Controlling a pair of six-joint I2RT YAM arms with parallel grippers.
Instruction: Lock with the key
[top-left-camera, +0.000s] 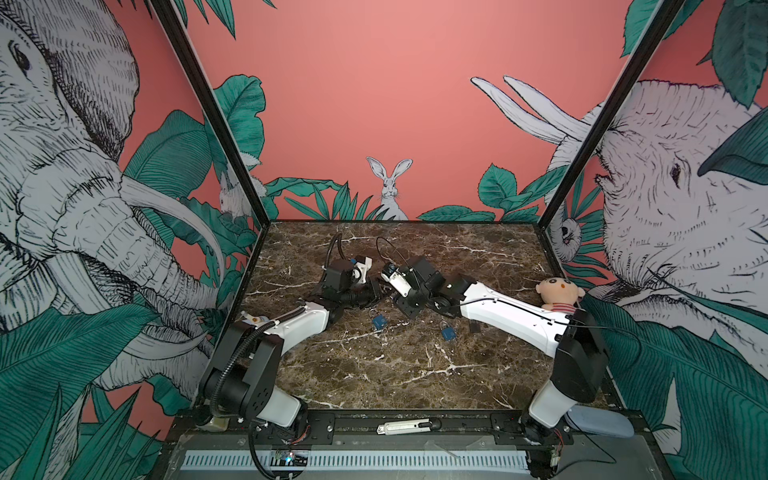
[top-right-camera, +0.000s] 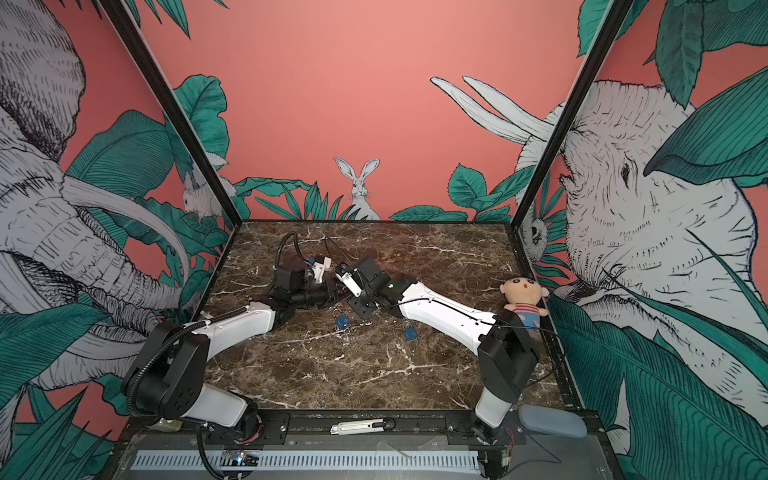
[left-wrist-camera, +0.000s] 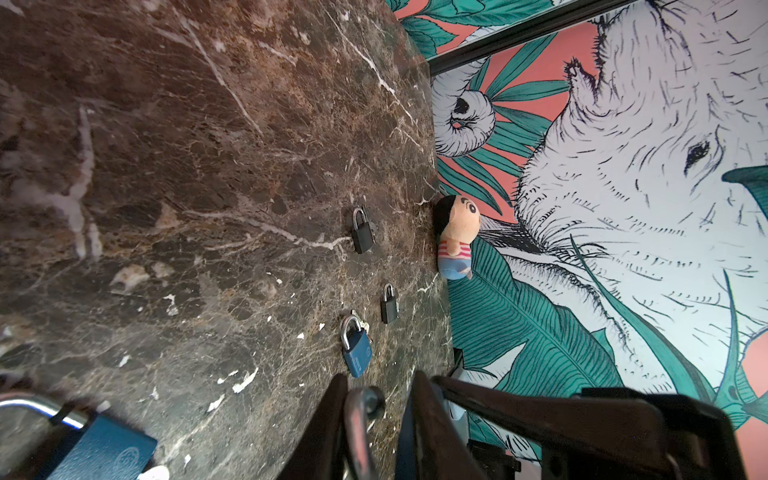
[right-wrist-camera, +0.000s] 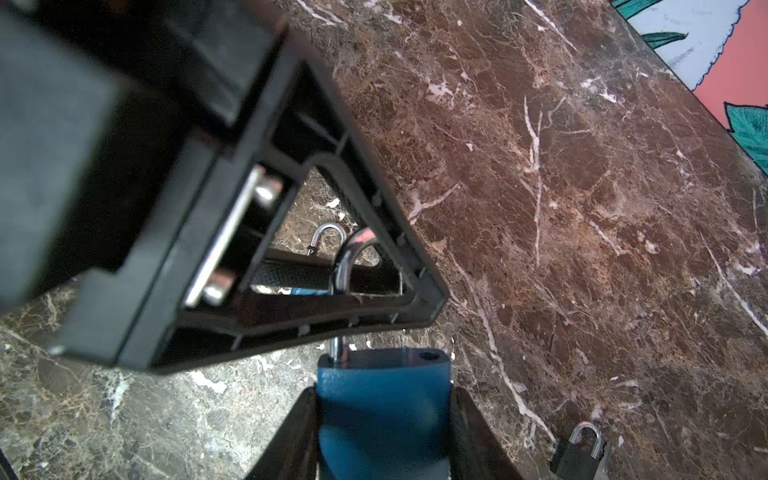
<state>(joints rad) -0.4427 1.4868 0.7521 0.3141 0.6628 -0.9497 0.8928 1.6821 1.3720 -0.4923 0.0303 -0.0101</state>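
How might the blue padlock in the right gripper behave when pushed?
The blue padlock looks rigid, probably dense. Its shackle has one leg free, so it likely swivels. The smooth body may slip in the right gripper.

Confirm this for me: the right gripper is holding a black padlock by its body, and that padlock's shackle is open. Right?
Not quite. The padlock in the right gripper is blue, not black, as the right wrist view shows. It is held by its body, and its shackle is open.
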